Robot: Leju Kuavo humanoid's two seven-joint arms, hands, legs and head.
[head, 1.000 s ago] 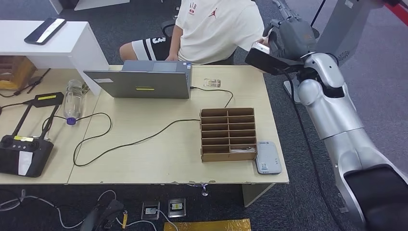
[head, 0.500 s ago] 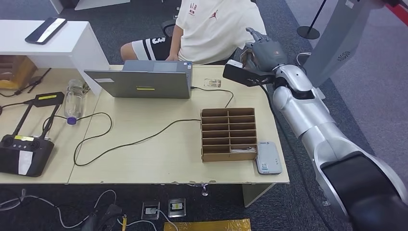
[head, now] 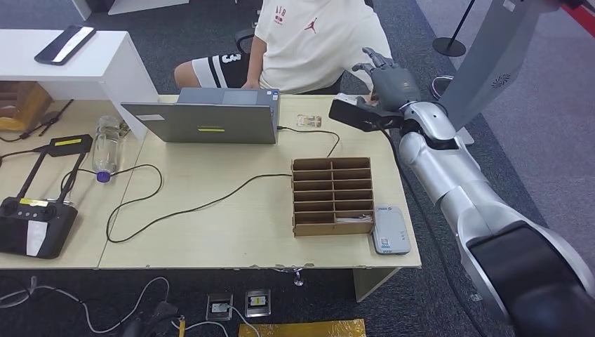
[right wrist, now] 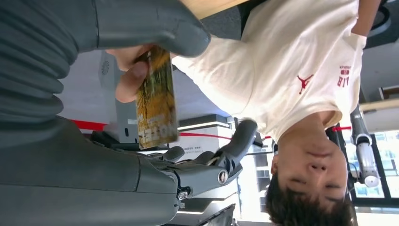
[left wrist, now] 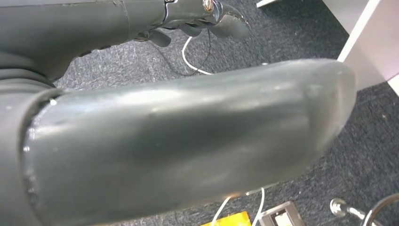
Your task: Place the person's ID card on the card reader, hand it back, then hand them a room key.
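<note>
My right hand [head: 389, 81] is raised past the desk's far right corner, next to the seated person [head: 316, 42]. In the right wrist view, the person's fingers [right wrist: 129, 77] hold a yellowish ID card [right wrist: 156, 99] in the gap between my thumb [right wrist: 155, 23] and my spread fingers [right wrist: 221, 160]. My fingers stand apart from the card. The white card reader [head: 390, 229] lies at the desk's near right edge, beside a wooden slotted box [head: 333, 195] with a white card [head: 351, 218] in its lowest row. My left hand [left wrist: 179, 141] hangs over the carpet and holds nothing.
A laptop [head: 203, 119] stands at the back of the desk, its cable [head: 210, 203] snaking across the middle. A small clear item [head: 309, 121] lies behind the box. A bottle [head: 107, 147] and a black controller [head: 35, 221] sit on the left.
My right arm has shifted a little toward the person, and the hand now sits lower. The things on the desk have not moved.
</note>
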